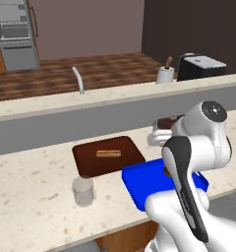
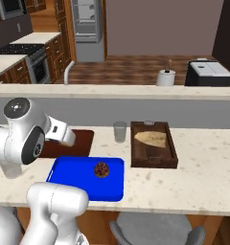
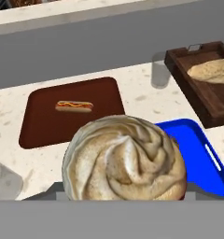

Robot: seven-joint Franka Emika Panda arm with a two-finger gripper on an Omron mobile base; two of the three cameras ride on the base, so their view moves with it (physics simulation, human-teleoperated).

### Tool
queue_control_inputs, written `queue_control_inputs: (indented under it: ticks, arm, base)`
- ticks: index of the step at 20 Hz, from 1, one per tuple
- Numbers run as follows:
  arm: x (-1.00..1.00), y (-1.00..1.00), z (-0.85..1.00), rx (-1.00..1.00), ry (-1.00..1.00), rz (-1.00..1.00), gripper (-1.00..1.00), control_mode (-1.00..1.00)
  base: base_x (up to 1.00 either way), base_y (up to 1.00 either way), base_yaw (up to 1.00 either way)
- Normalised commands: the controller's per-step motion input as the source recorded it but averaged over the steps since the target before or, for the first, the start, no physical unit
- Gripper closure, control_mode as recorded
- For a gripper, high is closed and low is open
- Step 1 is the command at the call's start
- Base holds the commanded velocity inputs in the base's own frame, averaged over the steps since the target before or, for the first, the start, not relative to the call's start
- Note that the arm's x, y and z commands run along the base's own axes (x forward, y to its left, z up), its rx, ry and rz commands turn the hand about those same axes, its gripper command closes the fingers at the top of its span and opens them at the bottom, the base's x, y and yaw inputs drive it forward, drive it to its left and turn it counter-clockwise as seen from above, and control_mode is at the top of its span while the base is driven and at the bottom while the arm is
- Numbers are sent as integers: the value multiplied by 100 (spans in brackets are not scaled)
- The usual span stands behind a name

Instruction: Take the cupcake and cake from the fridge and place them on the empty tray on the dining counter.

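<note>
Cupcake [image 3: 125, 161]: seen close in the hand view, cream swirl uppermost, held in the claw over the near left part of the tray.
Claw: closed on the cupcake; fingers hidden by it.
Tray [image 2: 74, 179]: blue, on the tabletop [image 2: 203, 182]; a small dark round item [image 2: 102, 169] lies on it.
Hot dog tray [image 1: 107, 156]: just behind the blue tray.
Glass [image 1: 83, 190]: left of the blue tray.
Bread tray [image 2: 153, 143]: to the right.
</note>
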Motion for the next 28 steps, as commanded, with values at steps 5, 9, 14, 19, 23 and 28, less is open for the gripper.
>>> queue_control_inputs:
  ticks: [5,9,14,19,23,28]
  arm:
    - [16,0,-53,0,3,3,100,-100]
    - [0,1,-69,0,0,4,100,-100]
    - [0,3,-59,0,0,2,100,-100]
    - [0,14,-66,0,0,0,100,-100]
    - [0,13,-66,0,0,0,100,-100]
    - [0,0,-64,0,-3,0,100,-100]
  base:
    - [0,0,0]
    - [0,0,0]
    - [0,0,0]
    - [0,0,0]
    - [0,0,0]
    - [0,0,0]
